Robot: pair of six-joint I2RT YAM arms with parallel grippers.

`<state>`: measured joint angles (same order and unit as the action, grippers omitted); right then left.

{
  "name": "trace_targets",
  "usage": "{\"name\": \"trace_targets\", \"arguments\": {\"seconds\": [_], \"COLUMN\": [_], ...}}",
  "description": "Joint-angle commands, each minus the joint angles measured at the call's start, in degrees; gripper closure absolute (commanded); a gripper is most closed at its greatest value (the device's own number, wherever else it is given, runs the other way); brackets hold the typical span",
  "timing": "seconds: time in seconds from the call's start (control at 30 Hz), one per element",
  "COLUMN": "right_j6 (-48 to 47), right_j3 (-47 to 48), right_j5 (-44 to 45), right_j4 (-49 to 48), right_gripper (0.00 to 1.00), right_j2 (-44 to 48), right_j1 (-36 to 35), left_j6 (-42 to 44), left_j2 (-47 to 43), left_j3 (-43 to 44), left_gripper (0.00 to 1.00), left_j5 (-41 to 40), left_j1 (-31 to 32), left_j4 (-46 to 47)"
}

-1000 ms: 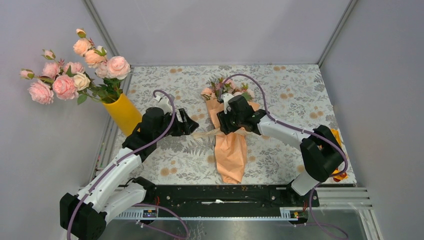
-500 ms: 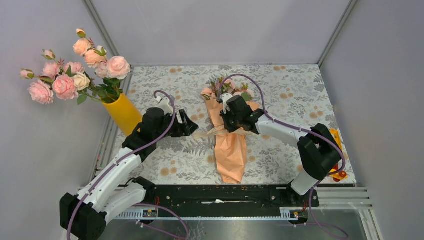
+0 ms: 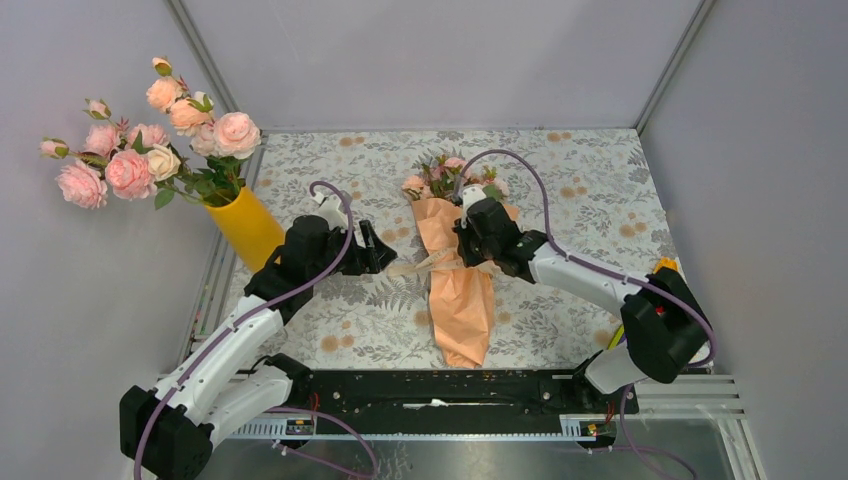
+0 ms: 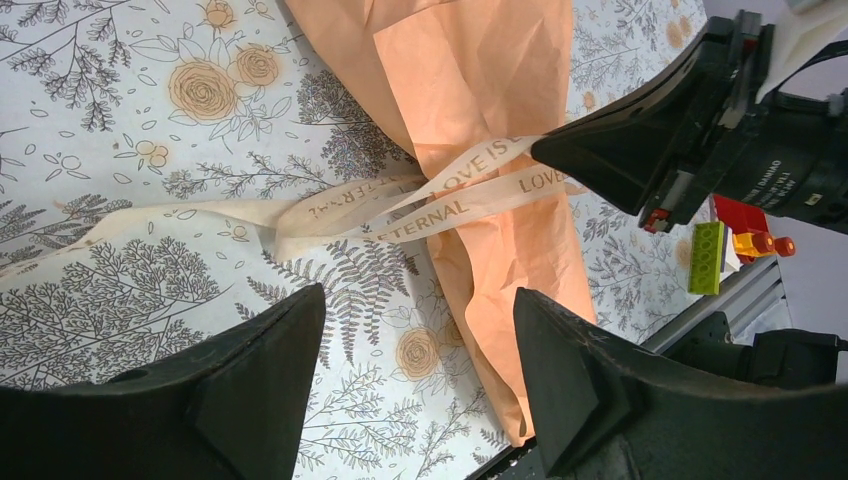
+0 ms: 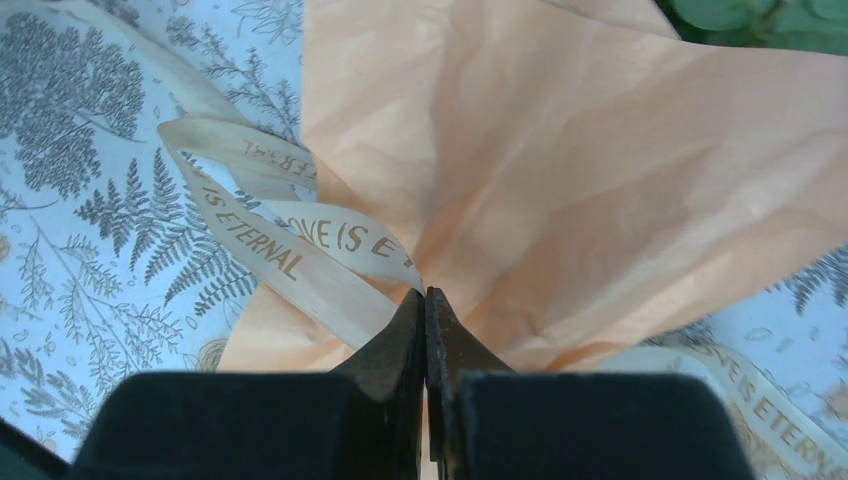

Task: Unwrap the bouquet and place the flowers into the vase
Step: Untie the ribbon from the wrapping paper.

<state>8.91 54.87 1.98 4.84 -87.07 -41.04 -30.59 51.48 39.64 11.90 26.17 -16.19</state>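
Right gripper (image 5: 424, 300) pinches shut on the ribbon (image 5: 330, 235) at the waist of the bouquet (image 3: 460, 290)
The bouquet lies wrapped on the table (image 3: 590, 200), blooms toward the far edge; left gripper (image 4: 418, 305) hovers, jaws apart, just beside the ribbon's loose tail; the vase (image 3: 245, 228) stands at the left edge.

Right claw (image 5: 425, 296): jaws pressed together, no gap. The tips sit where the printed ribbon (image 5: 340, 240) meets the peach paper (image 5: 570, 170). Ribbon loops run left of the tips; paper spreads ahead. Whether the ribbon is pinched cannot be determined.
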Motion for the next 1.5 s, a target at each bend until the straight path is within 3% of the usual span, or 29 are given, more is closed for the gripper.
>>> {"name": "trace_targets", "arguments": {"seconds": [0.0, 0.2, 0.4, 0.73, 0.9, 1.03, 1.47], "right_j6": [3.13, 5.51, 7.39, 13.27, 14.02, 14.28, 15.15], "right_j3": [-2.29, -3.63, -5.42, -10.33, -12.82, -14.22, -15.20], "right_j5": [7.24, 13.37, 17.34, 11.37, 8.59, 7.51, 5.50], "right_j4": [-2.53, 0.12, 2.32, 3.51, 3.47, 3.51, 3.43], "right_gripper": [1.00, 1.00, 1.00, 1.00, 1.00, 1.00, 1.00], "right_j2": [5.93, 9.14, 11.23, 15.84, 17.76, 18.94, 19.87], "right_j1": [-0.56, -0.54, 0.14, 7.78, 11.68, 13.35, 14.73], "left_j6": [2.13, 2.72, 5.95, 15.24, 17.98, 21.24, 30.14], "left_j2": [0.36, 2.85, 8.23, 22.77, 30.38, 35.14, 39.93], "left_j3": [0.58, -0.79, 0.29, 9.29, 12.01, 16.18, 15.20], "left_gripper": [0.27, 0.28, 0.29, 0.32, 0.39, 0.40, 0.37], "left_j5": [2.14, 3.83, 4.06, 2.95, 3.79, 3.68, -8.15], "left_j1": [-0.33, 1.34, 7.70, 18.79, 21.08, 23.12, 25.91], "left_j4": [3.79, 8.50, 14.65, 21.06, 26.26, 24.23, 22.69]}}
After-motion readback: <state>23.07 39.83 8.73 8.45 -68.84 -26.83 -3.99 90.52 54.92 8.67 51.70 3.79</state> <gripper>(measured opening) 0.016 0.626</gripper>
